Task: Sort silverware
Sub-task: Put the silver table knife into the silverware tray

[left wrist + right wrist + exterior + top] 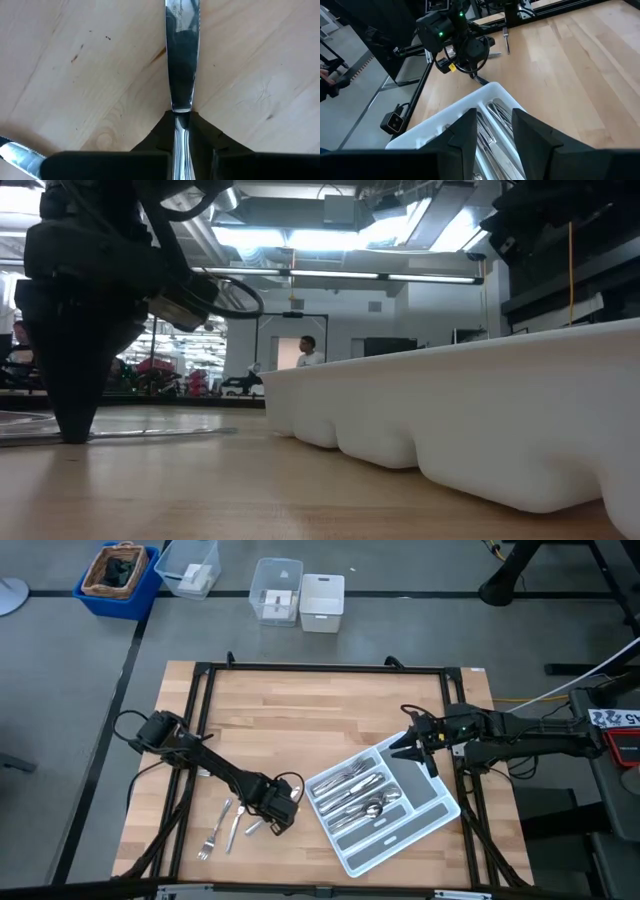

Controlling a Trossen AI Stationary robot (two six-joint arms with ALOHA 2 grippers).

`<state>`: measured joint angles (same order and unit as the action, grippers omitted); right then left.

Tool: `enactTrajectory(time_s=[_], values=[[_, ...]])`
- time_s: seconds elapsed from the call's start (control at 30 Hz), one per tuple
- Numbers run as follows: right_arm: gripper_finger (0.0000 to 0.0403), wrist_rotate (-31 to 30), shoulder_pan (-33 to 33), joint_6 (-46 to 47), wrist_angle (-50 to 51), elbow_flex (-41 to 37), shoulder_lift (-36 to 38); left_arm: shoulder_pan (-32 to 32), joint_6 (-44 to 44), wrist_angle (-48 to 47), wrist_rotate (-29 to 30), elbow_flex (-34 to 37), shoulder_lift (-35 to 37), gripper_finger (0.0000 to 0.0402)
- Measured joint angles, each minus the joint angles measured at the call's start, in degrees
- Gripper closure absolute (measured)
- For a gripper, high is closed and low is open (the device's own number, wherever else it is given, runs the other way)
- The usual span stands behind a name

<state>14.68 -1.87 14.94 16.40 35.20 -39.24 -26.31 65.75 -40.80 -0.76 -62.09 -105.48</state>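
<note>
My left gripper [281, 817] points straight down at the near left of the wooden table and is shut on a slim silver piece, seemingly a table knife [182, 60]. A fork and a knife lie flat on the wood just left of it. The end of another silver piece [17, 156] shows beside my fingers. The light grey tray [420, 825] sits slanted at the near right, with several pieces of silverware [352, 790] in its compartments. My right gripper [492, 132] hovers open above the tray's far corner. My left gripper pinches the knife [181, 116] between its two fingers, which come from above, point down and lie across it. They have it at the neck, where the blade meets the handle. The knife lies flat on the wood, stretching away from the fingers.
A black frame [300, 668] borders the table. Beyond the far edge, on the floor, stand a blue bin [120, 578] and clear and white boxes [277, 590]. Bare wood [300, 730] spans the table's far half. In the low view, the tray's wall [480, 410] fills the right.
</note>
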Motion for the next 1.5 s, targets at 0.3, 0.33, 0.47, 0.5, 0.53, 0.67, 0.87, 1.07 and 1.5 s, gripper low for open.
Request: enactTrajectory(time_s=[0.3,0.33,0.47,0.5,0.53,0.67,0.87,1.07,1.5], values=[[0.0278,0.0,0.0,-0.2,0.2,0.0,0.0,-0.1,-0.2,0.2,0.0,0.1,1.9,0.0388],[0.0278,0.0,0.0,-0.2,0.2,0.0,0.0,-0.1,-0.2,0.2,0.1,0.1,1.9,0.0388],[0.0278,0.0,0.0,-0.3,0.3,0.0,0.0,-0.1,-0.5,0.3,0.3,0.1,1.9,0.0387],[0.0278,0.0,0.0,-0.3,0.3,0.0,0.0,-0.1,-0.8,0.3,0.4,0.1,1.9,0.0387],[0.0278,0.0,0.0,-0.3,0.5,0.0,0.0,-0.1,-1.1,0.4,0.4,0.1,1.9,0.0387],[0.0278,0.0,0.0,-0.3,0.5,0.0,0.0,-0.1,-1.3,1.6,0.4,0.0,1.9,0.0386],[0.0278,1.4,0.0,-0.2,0.4,0.0,0.0,-0.4,-1.8,2.7,0.6,-0.1,1.9,0.0349],[0.0278,1.5,0.0,-0.2,-0.5,0.0,-0.4,-1.2,-1.8,3.5,0.6,-0.1,1.9,0.0275],[0.0278,3.9,0.0,1.5,-14.9,0.0,-8.8,-2.7,-7.7,4.1,5.3,-0.5,-0.5,0.0246]])
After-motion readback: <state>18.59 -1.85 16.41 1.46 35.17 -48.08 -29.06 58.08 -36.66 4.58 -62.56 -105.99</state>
